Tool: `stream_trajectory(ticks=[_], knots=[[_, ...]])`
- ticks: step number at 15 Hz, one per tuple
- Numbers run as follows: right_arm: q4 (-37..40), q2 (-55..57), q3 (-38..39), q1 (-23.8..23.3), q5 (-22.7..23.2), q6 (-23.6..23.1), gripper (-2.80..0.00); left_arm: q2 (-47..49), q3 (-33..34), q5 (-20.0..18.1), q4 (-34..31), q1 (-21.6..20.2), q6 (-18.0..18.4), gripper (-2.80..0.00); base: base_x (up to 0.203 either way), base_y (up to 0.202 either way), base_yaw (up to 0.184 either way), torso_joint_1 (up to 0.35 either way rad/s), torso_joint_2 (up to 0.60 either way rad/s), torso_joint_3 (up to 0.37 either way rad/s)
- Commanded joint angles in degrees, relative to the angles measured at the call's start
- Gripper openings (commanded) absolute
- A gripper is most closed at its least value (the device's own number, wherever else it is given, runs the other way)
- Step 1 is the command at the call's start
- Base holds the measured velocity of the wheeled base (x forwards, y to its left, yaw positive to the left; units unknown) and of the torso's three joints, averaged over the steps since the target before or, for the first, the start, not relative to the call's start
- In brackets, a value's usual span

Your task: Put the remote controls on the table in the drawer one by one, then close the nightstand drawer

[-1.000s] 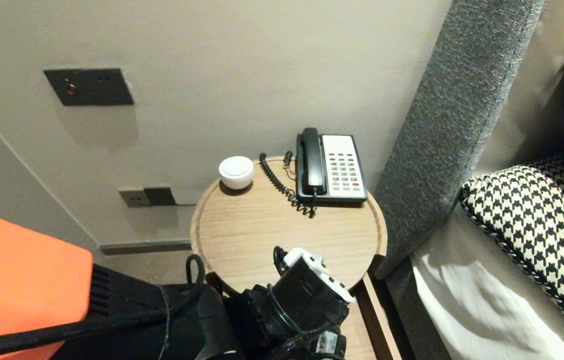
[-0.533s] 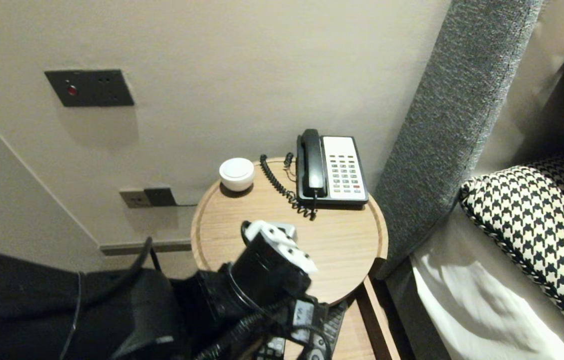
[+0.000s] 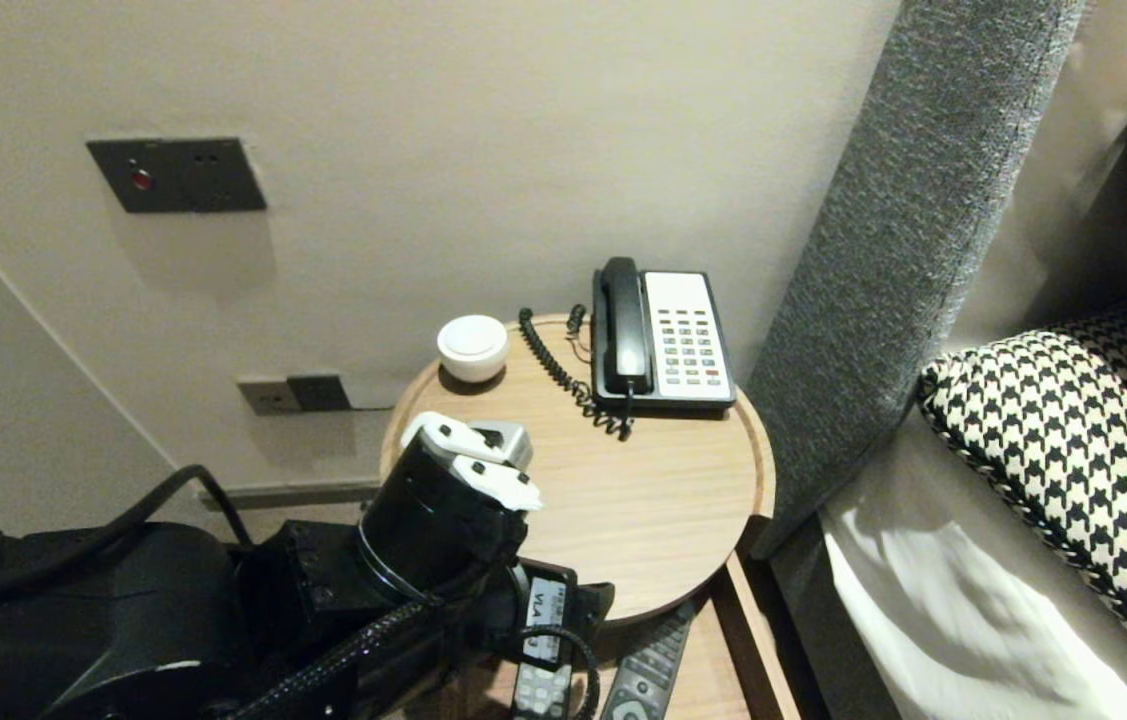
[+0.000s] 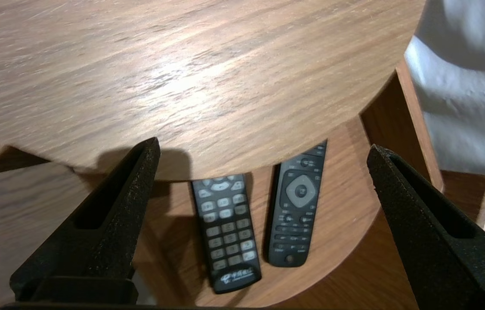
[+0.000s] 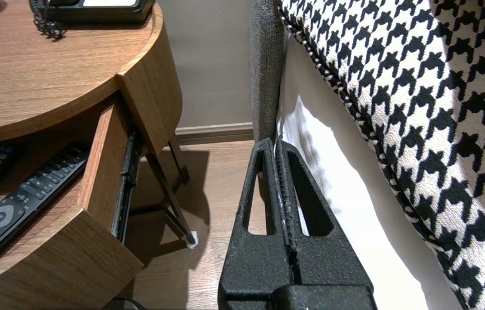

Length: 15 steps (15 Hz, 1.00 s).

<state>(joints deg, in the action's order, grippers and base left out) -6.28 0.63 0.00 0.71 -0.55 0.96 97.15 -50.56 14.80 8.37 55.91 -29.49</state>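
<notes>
My left gripper (image 4: 264,146) hangs open and empty above the near edge of the round wooden bedside table (image 3: 643,490), pointing down at the pulled-out drawer (image 5: 100,172) beneath it. Two black remotes lie side by side in that drawer. One has grey number keys (image 4: 227,232) and the other a round pad (image 4: 296,211), and both (image 3: 648,680) are partly tucked under the tabletop. In the head view my left wrist (image 3: 453,500) covers the fingers. My right gripper (image 5: 276,142) is shut on nothing, parked low between the table and the bed.
A black and white desk phone (image 3: 663,335) with a coiled cord and a small white round dish (image 3: 472,345) stand at the table's back. A grey headboard (image 3: 883,250), a white sheet (image 3: 933,620) and a houndstooth pillow (image 3: 1063,440) lie to the right. The wall is close behind.
My left arm has swung left and lifted farther over the table. The orange thing at the left has gone from view. The two remotes in the drawer have come into sight.
</notes>
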Motion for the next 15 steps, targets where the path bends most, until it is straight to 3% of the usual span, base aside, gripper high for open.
stream_trajectory(ticks=[1,7,8,15], knots=[[0.0,0.0,2.3,0.0,0.0,0.0,-2.80,-2.7,1.2,0.1,0.0,-1.5,-0.2,0.00,0.000,0.000,0.000,0.000,0.00,0.000],[0.0,0.0,2.3,0.0,-0.1,0.0,-2.80,-7.8,3.2,0.5,-1.8,-6.3,-0.2,0.00,0.000,0.000,0.000,0.000,0.00,0.000],[0.0,0.0,2.3,0.0,0.0,0.0,-2.80,-8.5,3.5,0.7,-2.7,-7.2,-0.3,-2.80,0.000,0.000,0.000,0.000,0.00,0.000],[0.0,0.0,2.3,0.0,0.0,0.0,-2.80,-13.8,8.7,2.0,-4.7,-13.8,-0.7,-2.80,0.000,0.000,0.000,0.000,0.00,0.000]])
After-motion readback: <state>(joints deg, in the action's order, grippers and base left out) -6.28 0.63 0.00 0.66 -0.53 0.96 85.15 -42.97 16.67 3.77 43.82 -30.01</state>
